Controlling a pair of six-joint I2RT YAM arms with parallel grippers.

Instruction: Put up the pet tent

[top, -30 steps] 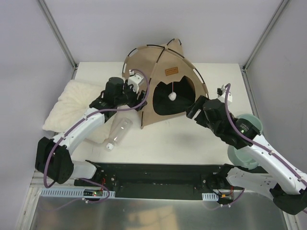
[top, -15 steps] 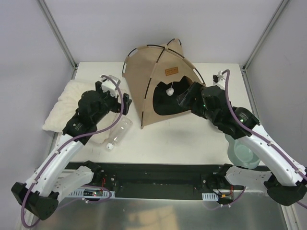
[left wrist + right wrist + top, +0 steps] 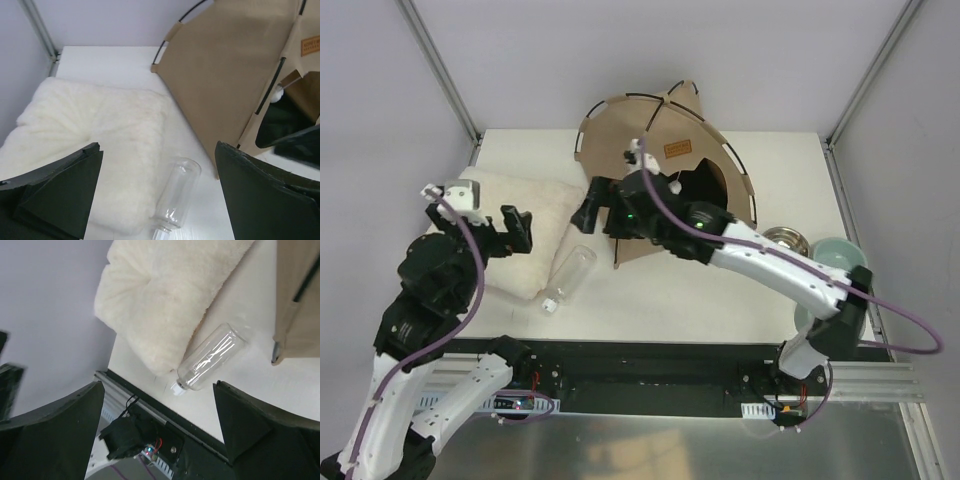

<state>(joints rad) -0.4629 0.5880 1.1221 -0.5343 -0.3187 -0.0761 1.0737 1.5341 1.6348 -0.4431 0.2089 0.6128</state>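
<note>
1. The pet tent point(image 3: 620, 135) stands upright at the far middle of the table point(image 3: 720, 290), with its arched doorway facing the arms. Thin black poles run along its tan panels. The brown label patch point(image 3: 677, 147) sits above the doorway and the white pompom point(image 3: 675, 187) hangs in the opening.
2. The right arm reaches across the tent's front. The right gripper point(image 3: 592, 205) is at the tent's left front corner with its fingers spread wide and nothing between them. I cannot tell whether it touches the fabric.
3. The clear plastic bottle point(image 3: 568, 275) lies on its side just beside that corner, with its cap end toward the near edge.
4. The cream fluffy pillow point(image 3: 535, 200) lies left of the bottle, apparently touching it.
5. The left gripper point(image 3: 515, 230) hovers over the pillow, also wide apart and empty.
6. A metal bowl point(image 3: 782, 238) and a pale green bowl point(image 3: 840, 258) sit at the right side, the metal one just beside the tent.
</note>
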